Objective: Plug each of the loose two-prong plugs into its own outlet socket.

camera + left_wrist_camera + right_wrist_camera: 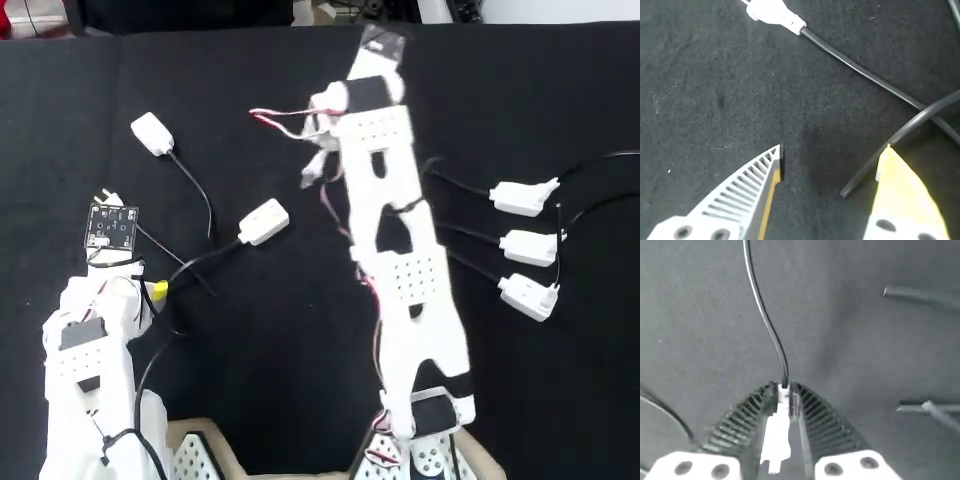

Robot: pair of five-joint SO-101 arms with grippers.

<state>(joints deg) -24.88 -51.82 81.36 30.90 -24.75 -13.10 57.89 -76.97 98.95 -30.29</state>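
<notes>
Right claw (784,388) clamped on white plug (776,435), cord sticking out front. Left claw (833,155) wide apart over desk (715,100), second plug (772,12) near. Step, likely: plug grabbed, not in yet. Next: line prongs up with socket (528,246), push straight.

- No text, number, label or sign can be read in any of the three views.
- Small dark board (111,226), left side of the high view: pale specks on its face, too small to make out as characters.
- White plug (776,435), right wrist view: the visible face is plain, with no print that can be made out.
</notes>
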